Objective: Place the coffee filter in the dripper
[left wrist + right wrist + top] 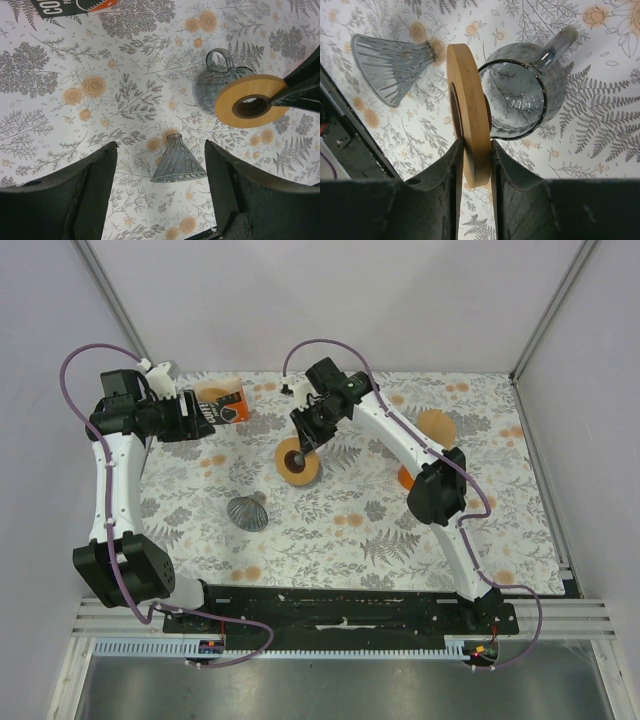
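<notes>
Holding anything, is the right hand point(472, 150)?

Yes, it is clamping a wooden ring point(465, 100) edge-on between its fingers and hanging it just above the mouth of a glass cup point(555, 85).

And the left hand point(160, 150)?

Its fingers are standing wide apart and gripping nothing. It is hovering over the tabletop point(500, 530) at the far left, close by the filter box point(225, 405).

Where is the dripper point(247, 512) sitting?

It is lying tipped on its side on the tabletop, near the cup but apart from it, and nothing is sitting inside it.

So how far along are we looking?

Early, I am judging. No paper is showing in the dripper, so I am guessing the stand is only being set up. Getting the dripper upright, picking a paper up and seating it are all waiting to be done.
</notes>
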